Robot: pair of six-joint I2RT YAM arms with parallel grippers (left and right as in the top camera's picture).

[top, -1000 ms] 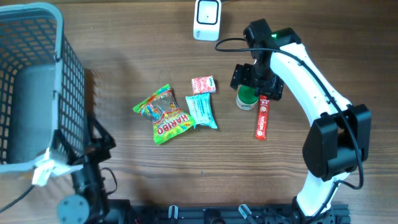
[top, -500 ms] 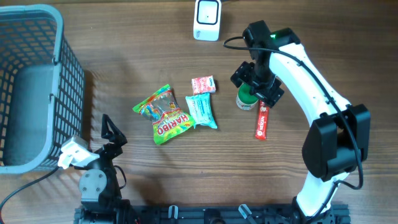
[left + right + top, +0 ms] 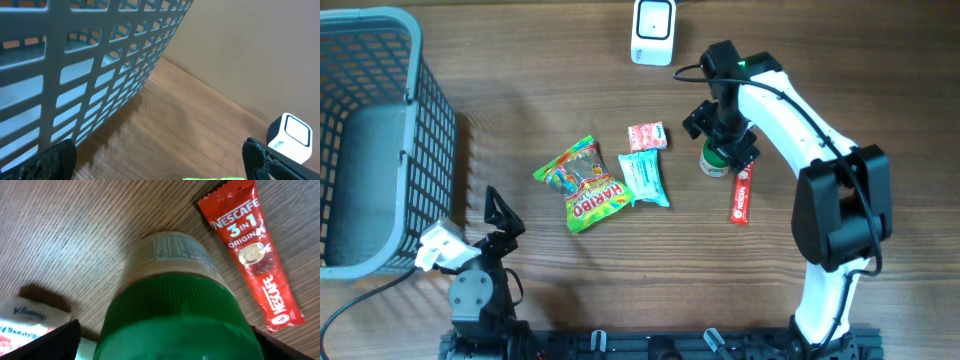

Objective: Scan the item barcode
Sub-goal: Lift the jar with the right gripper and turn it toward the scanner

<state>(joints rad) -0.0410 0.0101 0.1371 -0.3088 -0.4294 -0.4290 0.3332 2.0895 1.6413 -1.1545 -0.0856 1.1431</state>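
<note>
So the right tool (image 3: pixel 720 133) is hovering right over the green-lidded jar (image 3: pixel 172 300), with its jaws spread wide on either side of the lid and not pinching it, so it's holding nothing yet. It looks like it's lining up a top-down grab, which makes sense since the jar is standing upright on the desk (image 3: pixel 520 80) with the lid as the easiest bit to reach. The scanner (image 3: pixel 653 30), that little white box, is sitting beyond the jar toward the far edge, so the jar is probably needing a lift and a carry over there with its label turned to face it. A Nescafe stick (image 3: pixel 742 193) is lying just beside the jar on its near-right, and a small red packet (image 3: pixel 647 136), a teal tissue pack (image 3: pixel 645 178) and a Haribo bag (image 3: pixel 585 188) are trailing off to the jar's left. The left tool (image 3: pixel 503 215) is sitting well off to the jar's left by the blue basket (image 3: pixel 430 110), wide open too and gripping nothing, so it's likely not part of this step. The overhead view is giving the whole layout, but the arm is hiding part of the jar. The right wrist view is showing the ribbed lid and printed label up close, though no barcode is readable there. The left wrist view is mostly showing basket mesh, with the scanner peeking in.
</note>
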